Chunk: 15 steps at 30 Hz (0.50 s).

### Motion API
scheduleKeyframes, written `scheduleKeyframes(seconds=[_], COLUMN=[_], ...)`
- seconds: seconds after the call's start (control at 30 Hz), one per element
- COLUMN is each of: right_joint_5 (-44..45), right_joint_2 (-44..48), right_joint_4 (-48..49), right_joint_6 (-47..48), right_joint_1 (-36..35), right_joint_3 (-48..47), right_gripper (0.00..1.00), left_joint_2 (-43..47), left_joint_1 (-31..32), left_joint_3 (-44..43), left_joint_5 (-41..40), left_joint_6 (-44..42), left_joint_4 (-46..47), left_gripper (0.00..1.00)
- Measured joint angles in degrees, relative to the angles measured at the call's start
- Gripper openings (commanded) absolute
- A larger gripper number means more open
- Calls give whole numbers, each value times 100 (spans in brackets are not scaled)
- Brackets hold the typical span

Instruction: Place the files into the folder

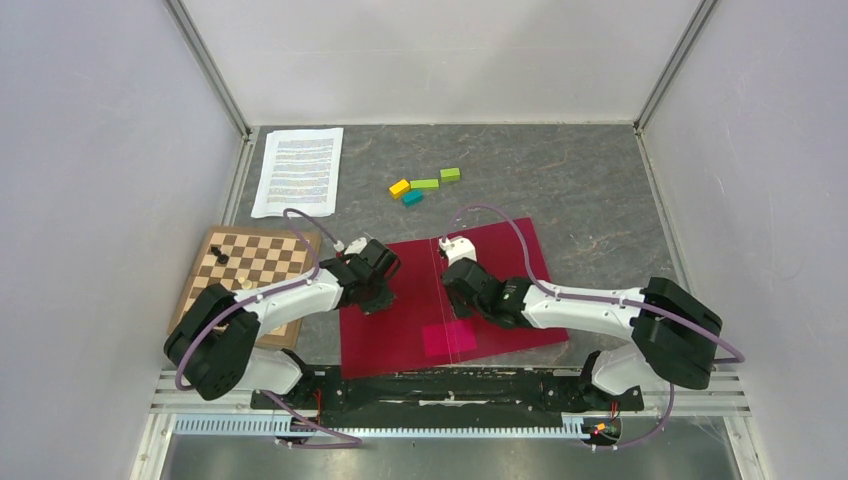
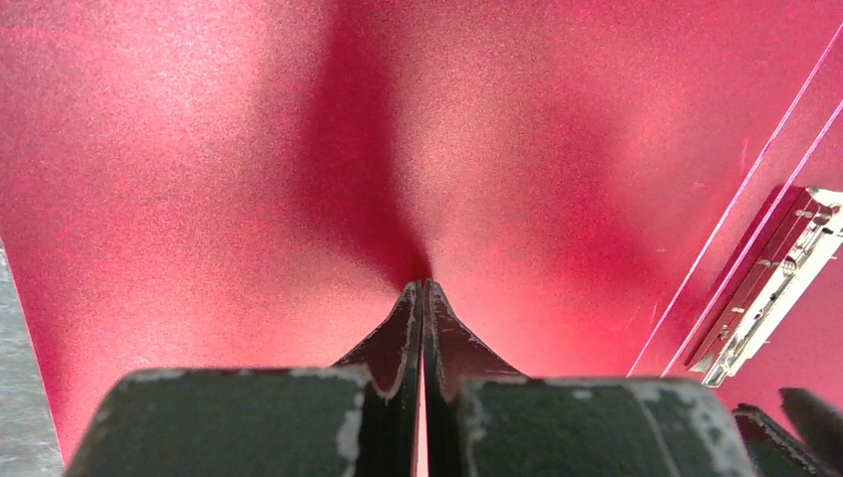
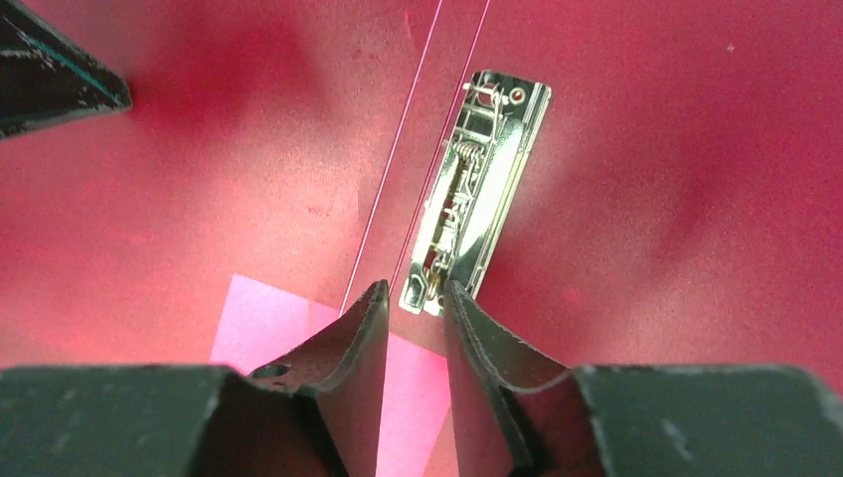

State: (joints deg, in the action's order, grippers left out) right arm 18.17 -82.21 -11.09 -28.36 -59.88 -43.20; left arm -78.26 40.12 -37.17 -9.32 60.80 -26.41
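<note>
The crimson folder (image 1: 500, 262) lies open and flat on the table in front of both arms. Its metal clip (image 3: 477, 179) runs beside the spine crease and also shows at the right of the left wrist view as the clip (image 2: 770, 288). A pink label patch (image 1: 448, 340) shows through near the front edge. My left gripper (image 2: 424, 288) is shut, its tips down on the folder's left flap with nothing between them. My right gripper (image 3: 415, 293) stands narrowly open, its tips at the near end of the clip. The files (image 1: 298, 170), white printed sheets, lie at the far left of the table, away from both grippers.
A wooden chessboard (image 1: 255, 270) with a few pieces lies left of the folder, under the left arm. Yellow, green and teal blocks (image 1: 425, 184) sit beyond the folder. Enclosure walls close in the table on the left, right and back.
</note>
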Motion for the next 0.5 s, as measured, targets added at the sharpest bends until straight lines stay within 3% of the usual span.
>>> scheduleKeyframes(seconds=[0.5], right_joint_5=[341], right_joint_2=[-262], right_joint_4=[-321], right_joint_6=[-83], right_joint_1=[-286], right_joint_3=[0], right_gripper=[25], left_joint_2=[122], left_joint_1=[70], left_joint_3=[127], left_joint_5=[-170], left_joint_6=[660], left_joint_4=[13], left_gripper=[2])
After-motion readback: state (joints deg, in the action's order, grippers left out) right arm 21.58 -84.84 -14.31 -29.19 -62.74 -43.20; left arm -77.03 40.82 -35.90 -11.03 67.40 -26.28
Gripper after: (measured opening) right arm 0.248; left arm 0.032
